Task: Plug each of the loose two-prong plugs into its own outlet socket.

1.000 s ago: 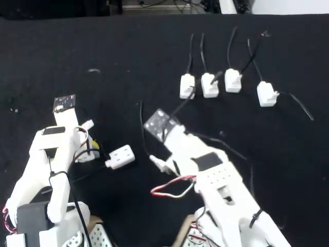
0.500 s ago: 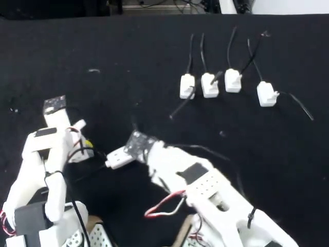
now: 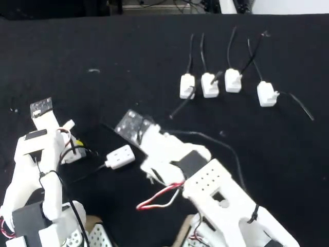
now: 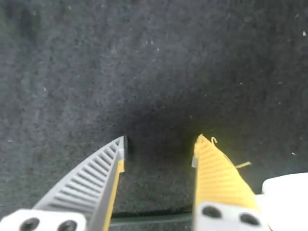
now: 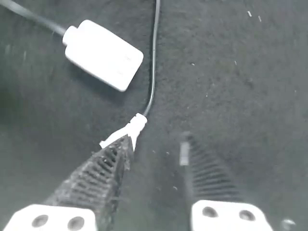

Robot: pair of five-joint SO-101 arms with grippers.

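Observation:
A white socket block (image 3: 120, 157) lies on the black mat near the front, between the two arms. In the right wrist view the same socket block (image 5: 103, 54) lies ahead, and a small white plug (image 5: 126, 133) on a thin black cable (image 5: 154, 57) lies on the mat. My right gripper (image 5: 155, 143) is open above the mat, one fingertip (image 5: 120, 149) right beside the plug and nothing between its fingers. My left gripper (image 4: 160, 140) is also open, over bare mat, left of the socket block in the high view.
Several white blocks (image 3: 209, 85) with black cables sit in a row at the back right. The right arm (image 3: 169, 149) leans across the middle of the mat. A black cable (image 3: 226, 146) curves beside it. The mat's back left is free.
The right arm has swung left toward the socket block. The left arm has shifted left, away from it. The socket block has stayed in place.

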